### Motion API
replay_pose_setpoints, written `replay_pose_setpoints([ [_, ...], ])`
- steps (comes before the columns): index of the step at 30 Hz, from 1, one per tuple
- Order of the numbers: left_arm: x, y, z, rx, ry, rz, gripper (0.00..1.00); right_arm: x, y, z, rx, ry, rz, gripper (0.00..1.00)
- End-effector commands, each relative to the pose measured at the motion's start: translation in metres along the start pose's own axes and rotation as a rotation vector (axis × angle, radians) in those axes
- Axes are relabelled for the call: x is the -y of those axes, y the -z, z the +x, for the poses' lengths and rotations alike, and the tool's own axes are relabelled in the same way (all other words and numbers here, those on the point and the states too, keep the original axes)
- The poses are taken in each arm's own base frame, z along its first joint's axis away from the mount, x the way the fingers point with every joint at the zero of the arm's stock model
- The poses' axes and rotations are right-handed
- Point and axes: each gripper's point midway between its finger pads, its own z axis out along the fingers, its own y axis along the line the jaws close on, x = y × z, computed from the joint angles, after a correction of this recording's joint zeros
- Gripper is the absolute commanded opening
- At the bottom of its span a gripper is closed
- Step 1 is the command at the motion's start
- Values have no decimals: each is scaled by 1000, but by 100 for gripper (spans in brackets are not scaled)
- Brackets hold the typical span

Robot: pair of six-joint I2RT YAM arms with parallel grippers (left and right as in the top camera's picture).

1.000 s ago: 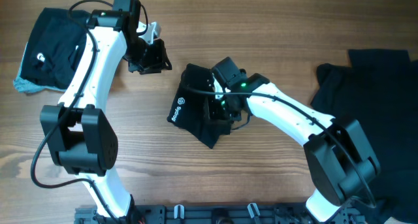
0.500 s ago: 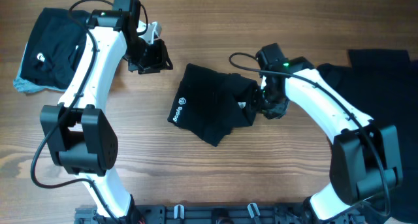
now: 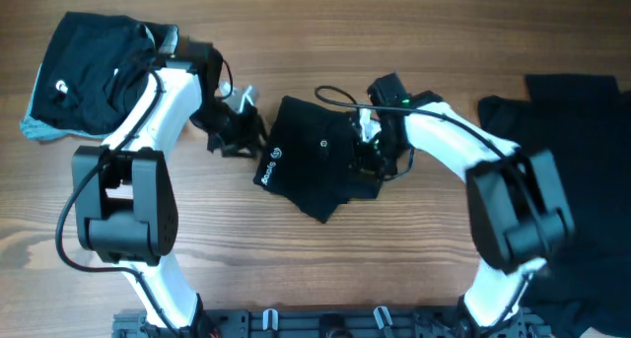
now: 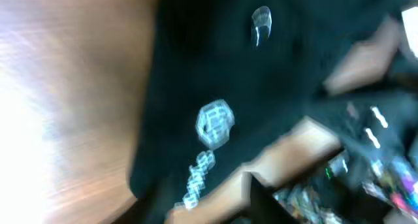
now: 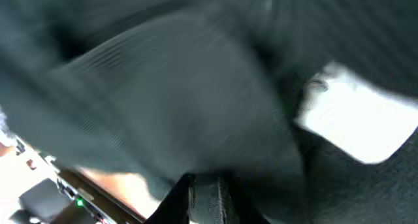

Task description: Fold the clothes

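Note:
A folded black T-shirt (image 3: 314, 166) with a white logo (image 3: 272, 167) lies mid-table. It also fills the left wrist view (image 4: 215, 61), blurred. My left gripper (image 3: 237, 133) is open just off the shirt's left edge, over bare wood. My right gripper (image 3: 371, 157) is at the shirt's right edge. In the right wrist view its fingers (image 5: 206, 192) are close together with black cloth (image 5: 176, 87) at their tips, next to a white tag (image 5: 353, 129).
A stack of folded black clothes (image 3: 89, 62) with a grey-blue piece (image 3: 35, 128) under it lies at the far left. A pile of unfolded black clothes (image 3: 567, 131) covers the right end of the wooden table (image 3: 394, 259).
My left gripper came down and right to the shirt's left edge. My right gripper swung out to the shirt's right side, then back onto its right edge.

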Motion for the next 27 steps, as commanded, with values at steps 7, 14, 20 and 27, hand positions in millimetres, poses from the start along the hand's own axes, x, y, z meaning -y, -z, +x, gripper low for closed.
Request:
replay_pose_setpoints([
  [7, 23, -9, 37, -144, -30, 104, 4, 4, -9, 5, -36, -95, -4, 17],
  [14, -34, -69, 27, -33, 265, -121, 4, -6, 30, -6, 124, -47, 53, 15],
  [20, -74, -71, -39, 315, 287, -266, 4, -52, 84, -21, 340, 103, -53, 24],
  [27, -61, 1, -100, 496, 147, -373, 9, -58, 43, -58, 395, 16, -58, 21],
])
